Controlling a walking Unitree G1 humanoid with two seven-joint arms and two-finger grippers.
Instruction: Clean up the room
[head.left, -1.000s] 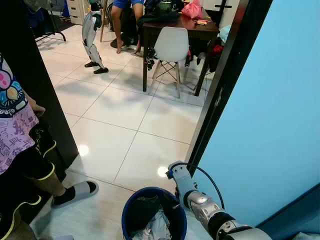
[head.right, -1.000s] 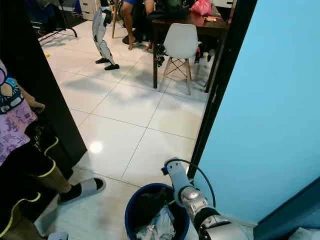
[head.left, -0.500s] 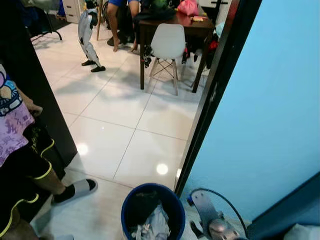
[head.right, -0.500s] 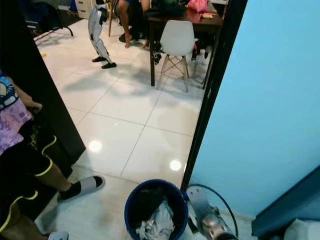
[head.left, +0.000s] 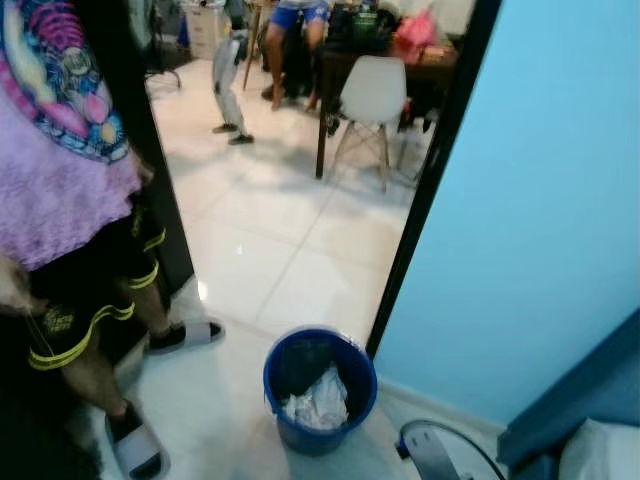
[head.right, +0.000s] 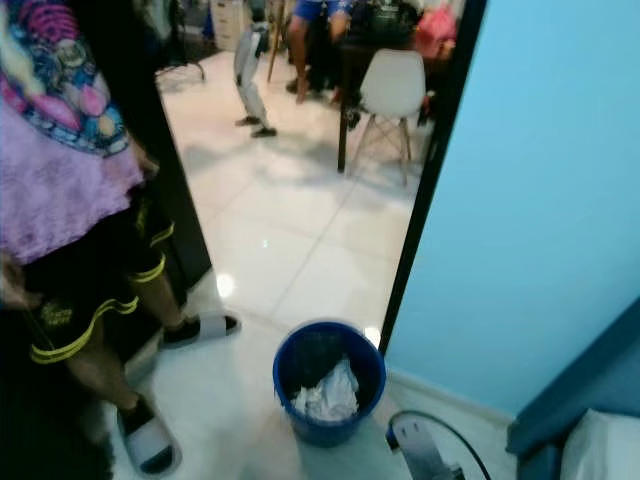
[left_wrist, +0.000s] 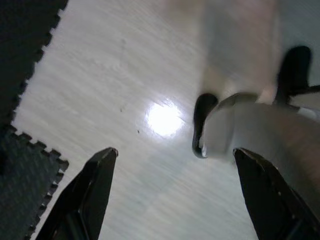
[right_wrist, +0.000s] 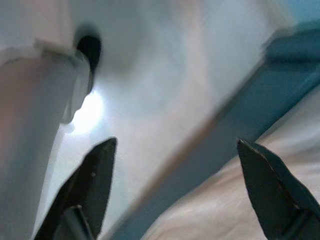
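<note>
We log a silver right arm (head.left: 432, 458) with looped black cable (head.right: 440, 420); long black tapered fingers (left_wrist: 90, 190) on both grippers.

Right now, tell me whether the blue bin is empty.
Not empty: the blue bin stands upright, with crumpled white trash inside.

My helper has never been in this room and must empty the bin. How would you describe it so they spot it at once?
Find the black door frame at the edge of the light blue wall. On the white tiled floor at the foot of that frame stands a round dark blue bin. It holds crumpled white rubbish against a dark liner, and is the sole container there, right of a person's black-and-white slippers.
</note>
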